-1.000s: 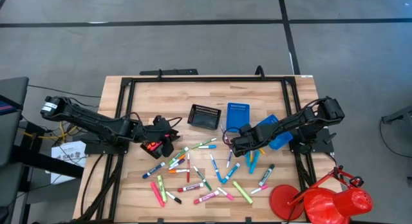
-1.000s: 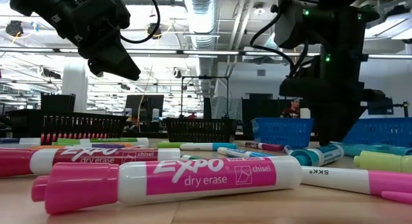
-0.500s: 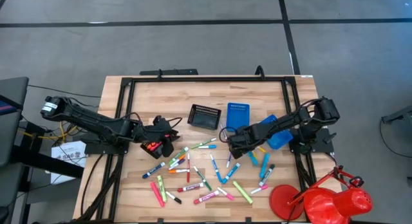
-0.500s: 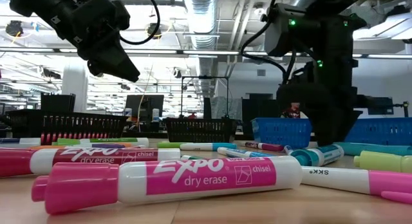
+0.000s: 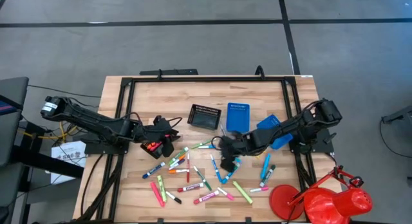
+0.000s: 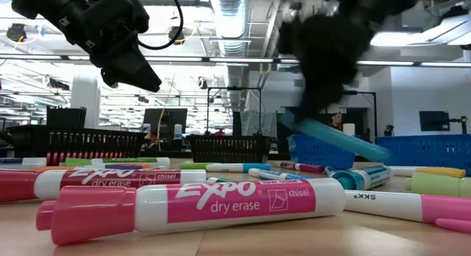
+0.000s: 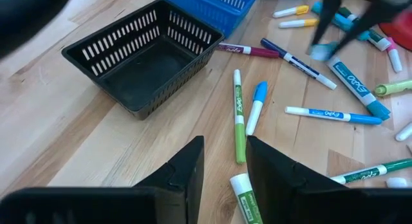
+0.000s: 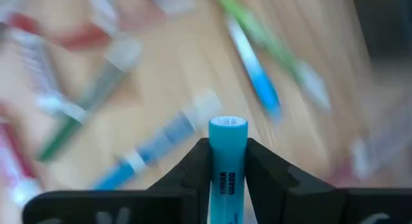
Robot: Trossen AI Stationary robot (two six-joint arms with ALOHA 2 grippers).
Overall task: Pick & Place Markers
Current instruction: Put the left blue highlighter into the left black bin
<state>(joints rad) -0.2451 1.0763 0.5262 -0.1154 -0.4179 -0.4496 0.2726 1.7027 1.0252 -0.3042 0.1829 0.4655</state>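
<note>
Markers (image 5: 193, 176) in pink, green, blue, orange, red and white lie scattered on the wooden table's near half. My right gripper (image 5: 227, 157) reaches over the middle of the pile and is shut on a light-blue marker (image 8: 227, 130). The low view shows this marker (image 6: 338, 138) slanting in the air. My left gripper (image 7: 225, 159) hangs open above the table's left side (image 5: 167, 143), over a green marker (image 7: 239, 121), and touches nothing. My right gripper pinches the light-blue marker by its barrel (image 8: 227, 172) between the two fingers. The marker lies across the fingers, and its flat end (image 8: 227, 123) sticks up toward the wrist camera. It is lifted clear of the table and tilts downward away from the gripper (image 6: 324, 50).
A black mesh tray (image 5: 205, 116) and a blue mesh tray (image 5: 237, 116) stand behind the markers, with a second blue tray (image 5: 275, 132) under the right arm. A red lamp (image 5: 325, 201) sits at the near right corner. Bare wood lies toward the far edge.
My right gripper has moved toward the table's left and near edge, over the pile. It has risen from the table top with the light-blue marker, which now hangs tilted in the air. The left arm has kept still.
</note>
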